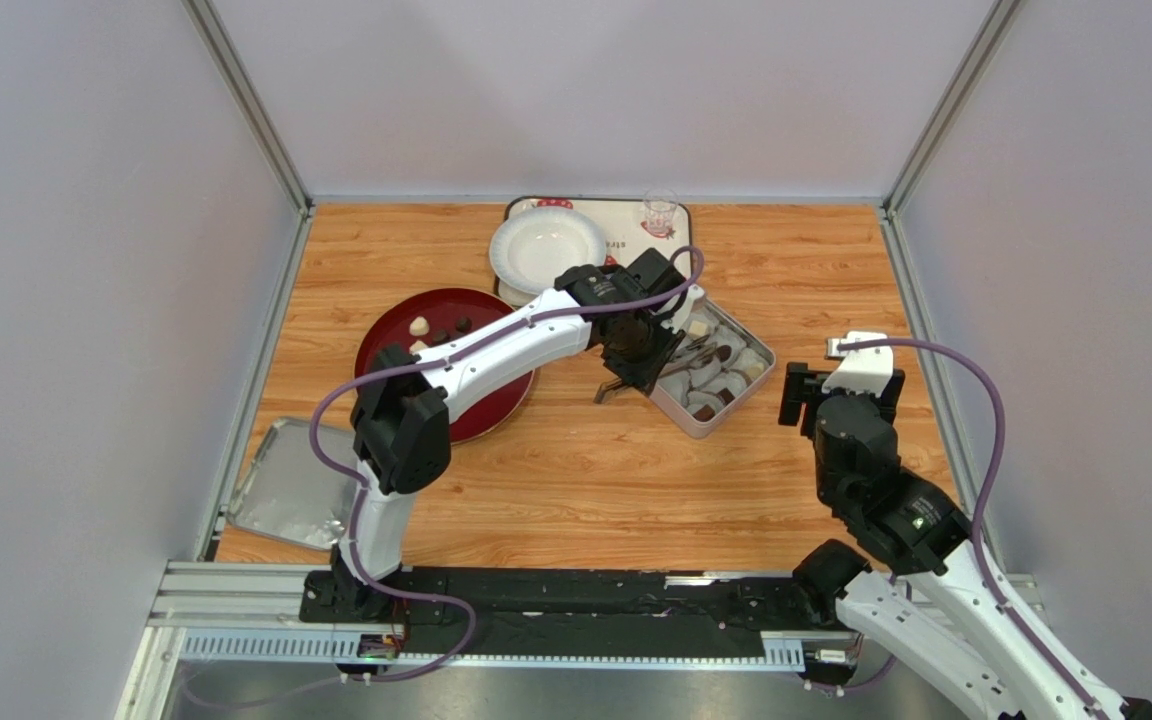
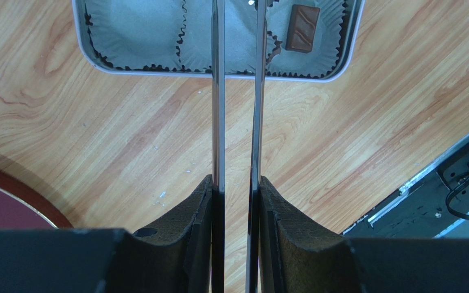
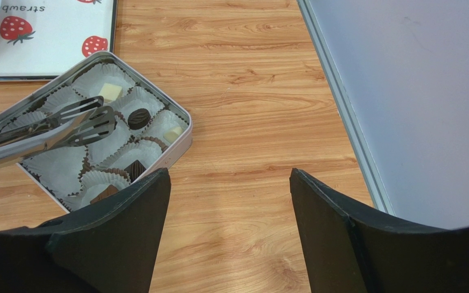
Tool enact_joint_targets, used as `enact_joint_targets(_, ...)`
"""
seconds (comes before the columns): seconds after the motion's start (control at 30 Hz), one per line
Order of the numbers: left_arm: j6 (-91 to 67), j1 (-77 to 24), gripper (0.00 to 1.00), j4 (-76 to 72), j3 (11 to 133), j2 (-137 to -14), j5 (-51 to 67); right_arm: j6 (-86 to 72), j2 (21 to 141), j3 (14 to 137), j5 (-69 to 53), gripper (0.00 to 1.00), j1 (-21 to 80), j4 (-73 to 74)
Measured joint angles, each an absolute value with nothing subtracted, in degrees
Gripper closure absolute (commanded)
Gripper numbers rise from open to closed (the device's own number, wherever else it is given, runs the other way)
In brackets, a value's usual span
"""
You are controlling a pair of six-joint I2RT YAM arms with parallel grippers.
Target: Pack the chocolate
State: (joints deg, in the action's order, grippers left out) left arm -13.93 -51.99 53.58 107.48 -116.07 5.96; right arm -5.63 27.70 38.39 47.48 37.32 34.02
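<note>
The chocolate is small dark and cream pieces. Several lie in paper cups of the square tin (image 3: 179, 145), among them a dark round one (image 3: 138, 118) and a cream one (image 3: 111, 93); a brown bar (image 2: 303, 28) shows in the left wrist view. A few more pieces (image 1: 419, 326) lie on the red plate (image 1: 381, 336). My left gripper (image 1: 630, 357) is shut on metal tongs (image 3: 47, 129), whose tips hang over the tin (image 1: 758, 393), slightly apart and empty. The tongs' blades (image 2: 218, 91) run right from my left gripper (image 2: 236, 180). My right gripper (image 1: 842, 375) is open and empty, right of the tin (image 3: 229, 174).
A white bowl (image 1: 546, 246) and a small glass (image 1: 660, 216) stand on a strawberry-print tray (image 1: 620, 225) at the back. A metal lid (image 1: 289, 488) lies at the front left. Grey walls enclose the table on three sides.
</note>
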Motion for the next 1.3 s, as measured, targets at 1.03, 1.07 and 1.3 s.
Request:
enact_joint_targets(1.03,-13.8,-51.99,0.59,55.51,109.08,-117.89,6.33,-5.74,30.02,38.39,47.42,0.24,37.32,34.04)
enact_joint_targets(1.07,-13.8,-51.99,0.58,55.51,109.08,-117.91,6.31,-5.74,30.02,38.39,47.37,0.24,37.32,34.04)
enact_joint_targets(1.3,-14.0,-51.99,0.57,55.51,109.12,-117.89,6.35,-5.67,30.02,38.39,45.91,0.24,37.32,34.02)
